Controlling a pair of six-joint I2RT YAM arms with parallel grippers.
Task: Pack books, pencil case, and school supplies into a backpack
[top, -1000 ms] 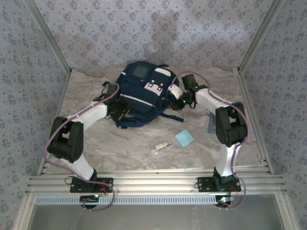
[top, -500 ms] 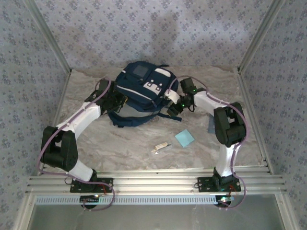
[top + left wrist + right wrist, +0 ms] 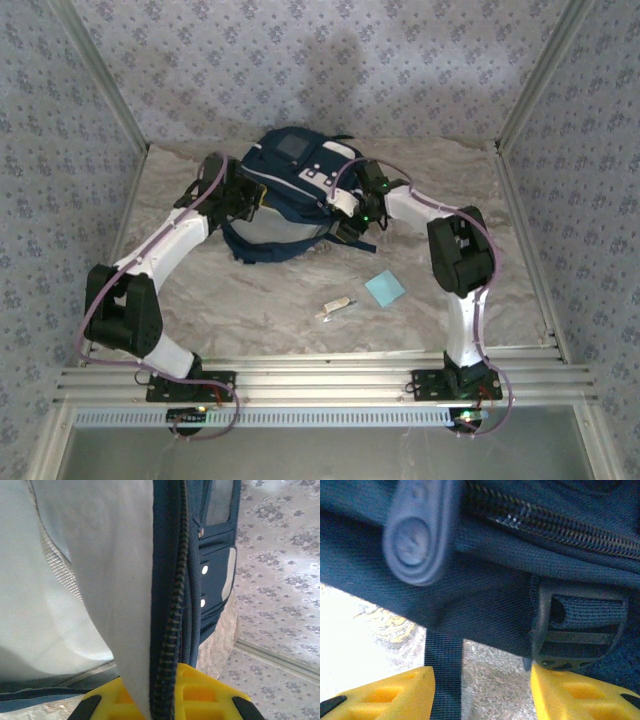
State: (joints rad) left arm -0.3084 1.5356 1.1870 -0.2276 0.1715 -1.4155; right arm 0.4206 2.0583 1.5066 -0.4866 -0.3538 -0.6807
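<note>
Our left claw (image 3: pixel 245 200) is clamped tight on the backpack (image 3: pixel 290 180), pinching its zipper edge and pale lining (image 3: pixel 100 580). The backpack sits at the far middle of the table (image 3: pixel 250 300). At its right side, our right claw (image 3: pixel 345 215) stands parted, a hanging strap (image 3: pixel 444 675) between its fingers, gripping nothing.
</note>
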